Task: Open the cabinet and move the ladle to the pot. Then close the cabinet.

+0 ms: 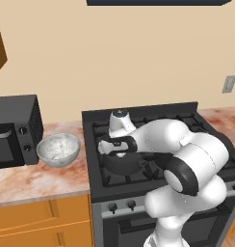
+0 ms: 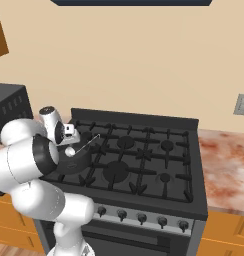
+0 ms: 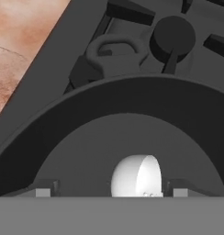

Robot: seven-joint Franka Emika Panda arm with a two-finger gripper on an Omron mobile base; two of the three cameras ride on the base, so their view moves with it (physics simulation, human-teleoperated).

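We see the hand (image 3: 108, 192) with its fingers (image 3: 42, 190) spread apart, the small silvery-white ladle (image 3: 134, 178) lying between them, unclamped, inside the wide dark grey round pot (image 3: 109, 137) directly below.

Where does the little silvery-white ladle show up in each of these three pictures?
Left base view: the small silvery-white ladle is a pale spot at picture centre, inside the short dark grey pot, largely behind the arm.
Right base view: left of centre, bowl in the pot, thin handle slanting up to the right.
Hand view: bottom centre, its round bowl on the pot's floor.
Shared landmark: the black stove grates around the pot.
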